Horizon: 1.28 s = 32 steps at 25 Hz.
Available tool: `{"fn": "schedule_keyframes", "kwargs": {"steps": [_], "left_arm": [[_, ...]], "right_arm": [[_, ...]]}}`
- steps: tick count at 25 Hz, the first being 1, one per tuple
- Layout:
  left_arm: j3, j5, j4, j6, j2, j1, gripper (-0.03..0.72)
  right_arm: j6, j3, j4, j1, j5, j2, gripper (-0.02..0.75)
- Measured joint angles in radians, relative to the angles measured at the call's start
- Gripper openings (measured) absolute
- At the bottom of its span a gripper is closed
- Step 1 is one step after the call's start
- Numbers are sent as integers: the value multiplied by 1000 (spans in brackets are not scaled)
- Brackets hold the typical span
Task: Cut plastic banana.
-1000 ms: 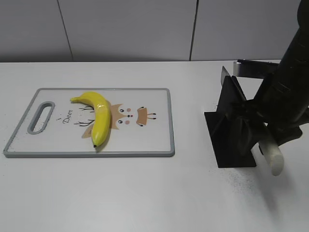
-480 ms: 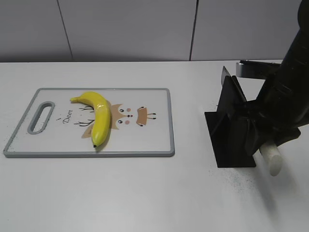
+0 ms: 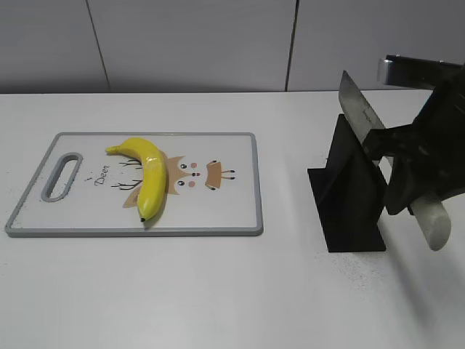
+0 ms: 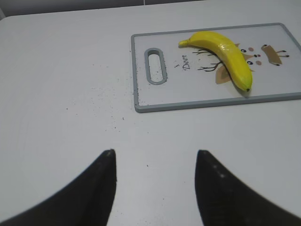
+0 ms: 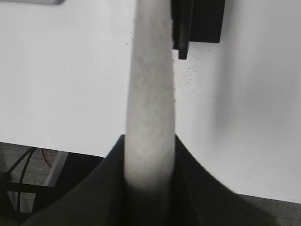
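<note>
The right arm is reaching in from the right edge of the exterior view, its dark wrist tilting down and to the left above the black stand [image 3: 347,196]. The right tool [image 3: 407,178] is gripping a knife [image 3: 361,109] by its pale handle [image 5: 149,94], its fingers [image 5: 197,188] pressing against both sides of the handle in the right wrist view. The knife is slanting, blade pointing up and to the left over the stand, handle end hanging low on the right.

The left tool [image 4: 155,179] is hovering over bare counter [image 4: 61,84] with its two dark fingers spread wide and nothing between them, well apart from the cutting board [image 3: 232,218].

The banana [image 3: 147,177] is lying whole on the board, left of centre, near the grey handle slot [image 3: 63,175], stem pointing up-left and black tip toward the board's front edge.
</note>
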Motion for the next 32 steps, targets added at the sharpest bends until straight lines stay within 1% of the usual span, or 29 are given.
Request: {"fn": "schedule_keyframes", "kwargs": {"steps": [4, 8, 10, 14, 17, 19, 22, 25, 30, 32], "left_arm": [[0, 0, 0, 0, 0, 0, 526], [0, 0, 0, 0, 0, 0, 526], [0, 0, 0, 0, 0, 0, 526], [0, -2, 1, 0, 0, 0, 526], [-8, -6, 1, 3, 1, 0, 526], [-32, -18, 3, 29, 31, 0, 526], [-76, -49, 17, 78, 101, 0, 526], [-121, -104, 38, 98, 194, 0, 526], [-190, -219, 46, 196, 376, 0, 530], [-222, -249, 29, 255, 455, 0, 540]], "right_arm": [[0, -9, -14, 0, 26, -55, 162], [-1, -61, -57, 1, 86, -92, 160], [-21, -113, -85, 1, 120, -102, 160], [-104, -233, -125, 1, 130, -104, 160], [-212, -310, -131, 1, 131, -104, 160], [-323, -347, -131, 1, 132, -104, 160], [-498, -371, -133, 1, 133, -99, 160], [-632, -373, -134, 1, 136, -67, 160], [-817, -399, -124, 1, 138, 21, 160], [-920, -424, -100, 1, 138, 55, 160]]}}
